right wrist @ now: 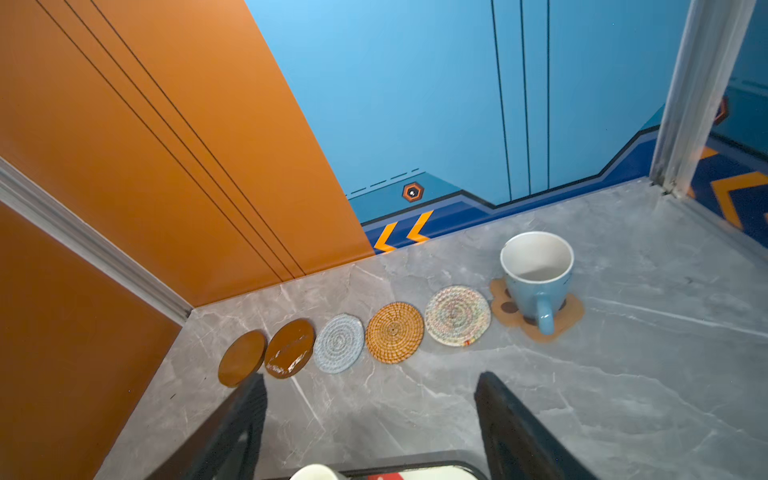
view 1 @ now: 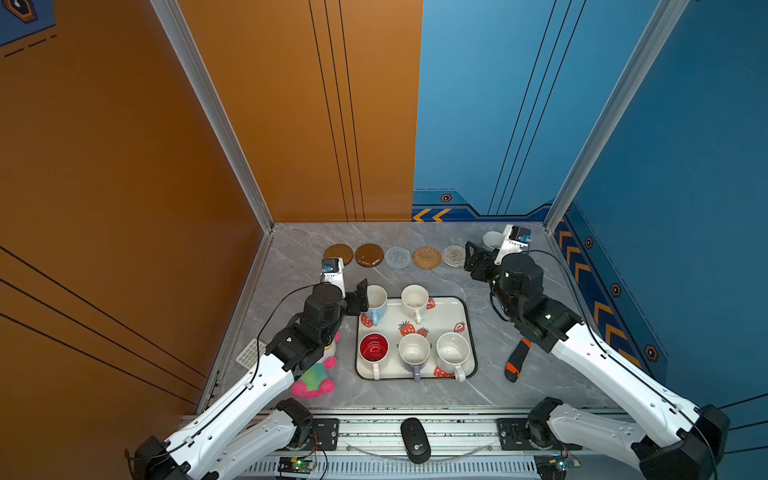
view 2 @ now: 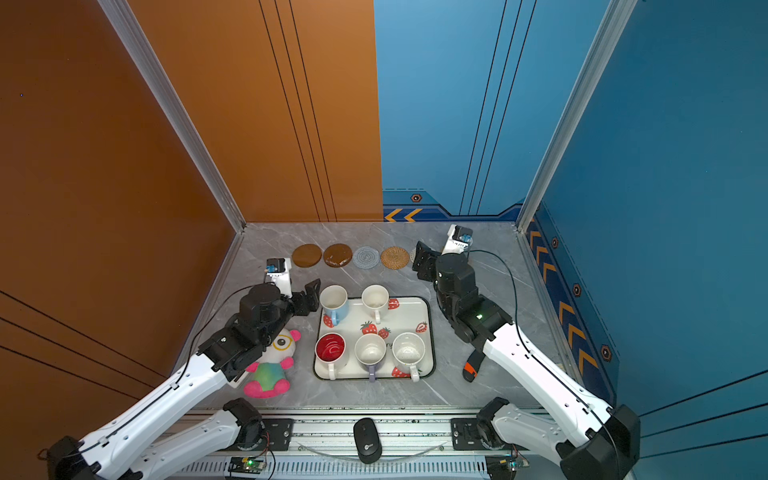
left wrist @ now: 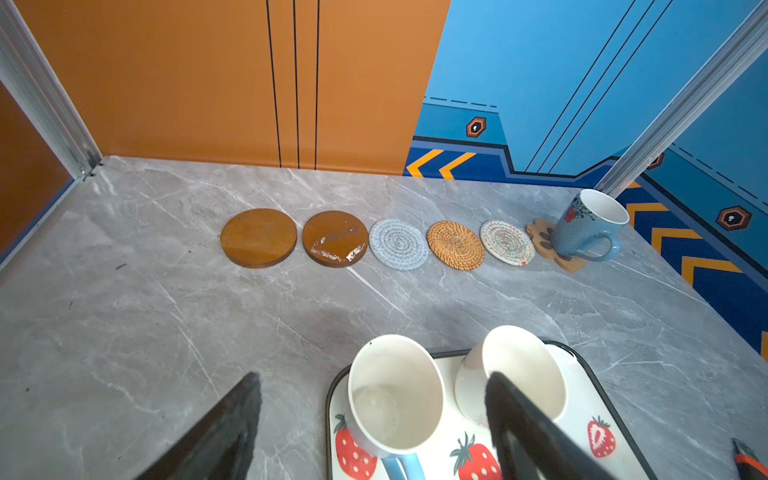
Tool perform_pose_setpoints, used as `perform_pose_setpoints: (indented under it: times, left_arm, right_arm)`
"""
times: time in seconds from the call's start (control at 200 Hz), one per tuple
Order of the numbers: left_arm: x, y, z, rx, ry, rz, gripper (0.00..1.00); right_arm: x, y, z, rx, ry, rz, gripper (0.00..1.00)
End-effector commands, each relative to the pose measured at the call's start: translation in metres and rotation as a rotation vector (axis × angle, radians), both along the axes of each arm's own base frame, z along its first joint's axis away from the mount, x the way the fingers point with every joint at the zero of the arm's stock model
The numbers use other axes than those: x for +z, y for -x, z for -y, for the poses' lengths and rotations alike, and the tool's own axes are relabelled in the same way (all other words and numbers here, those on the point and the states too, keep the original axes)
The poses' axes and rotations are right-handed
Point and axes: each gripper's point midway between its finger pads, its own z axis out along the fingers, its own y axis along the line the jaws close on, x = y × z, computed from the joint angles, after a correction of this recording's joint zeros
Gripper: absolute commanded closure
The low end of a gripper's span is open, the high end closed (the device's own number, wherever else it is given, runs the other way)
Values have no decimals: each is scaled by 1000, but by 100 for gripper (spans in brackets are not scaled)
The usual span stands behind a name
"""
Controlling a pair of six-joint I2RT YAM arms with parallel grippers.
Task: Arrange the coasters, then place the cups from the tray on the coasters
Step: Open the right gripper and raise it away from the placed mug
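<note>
**Left gripper** (left wrist: pixel 374 376): Your jaws stand wide apart and clamp nothing. The tray-corner blue cup (left wrist: pixel 395 399) sits upright just ahead of your fingertips, in line with the gap. Whether either finger touches it cannot be told. A white cup (left wrist: pixel 519 374) stands beside it, partly behind the finger on the right arm's side. Both are on the far edge of the tray (view 1: pixel 444 311). Three more cups stand on the tray behind your fingertips, toward the arm bases: the red-inside cup (view 1: pixel 373 348), the lavender cup (view 1: pixel 413 351) and a second white cup (view 1: pixel 452 352).

**Right gripper** (right wrist: pixel 372 376): Your jaws are spread, with only bare tabletop between them. The placed blue cup (right wrist: pixel 536 282) stands upright on the paw-print coaster (right wrist: pixel 571 316). It is ahead of you, out past the finger nearer the blue side wall, and well clear of both fingers.

**Coasters:** They lie in a close-set row ahead of your right jaws, along the back wall. From the paw-print coaster toward the left arm's side come:
- the whitish woven coaster (right wrist: pixel 457 316)
- the tan woven coaster (right wrist: pixel 395 332)
- the grey woven coaster (right wrist: pixel 338 349)
- the streaked brown disc (right wrist: pixel 289 348)
- the plain brown disc (right wrist: pixel 242 363)

All five are flat and carry no cup.
</note>
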Motion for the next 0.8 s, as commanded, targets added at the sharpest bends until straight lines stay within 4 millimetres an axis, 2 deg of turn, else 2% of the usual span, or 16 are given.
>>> perform_pose_setpoints:
  times: [0.0,0.12,0.391,0.476,0.526,0.536,0.556,0.746,0.761,0.796]
  left_arm:
    - [-1,2,-3,19,0,-57,15]
    - [2,-1,2,12,-13,-97,15]
    - [2,-4,23,-49,-92,-164,15]
    - [6,-2,26,-61,-116,-175,15]
    - [-1,0,26,-69,-142,-197,15]
    - [8,-2,28,-72,-134,-183,15]
    - [12,-2,28,-73,-135,-179,15]
    - [8,2,30,-95,-173,-220,15]
    - [8,2,30,-97,-174,-222,11]
    - [7,3,33,-108,-179,-229,10]
  right_arm:
    - [6,2,-1,-44,-84,47,23]
    - [-8,0,-2,-46,-76,23,23]
    - [-20,-8,-9,-8,-102,4,18]
    - [-26,-10,-5,-13,-110,-8,17]
    - [-28,-12,-4,-13,-114,-15,17]
    - [-29,-12,-3,-14,-115,-17,17]
    - [-30,-12,-3,-14,-116,-19,17]
    - [-38,-14,7,-28,-119,-33,16]
    - [-37,-15,8,-30,-120,-32,16]
    - [-40,-15,10,-33,-122,-37,16]
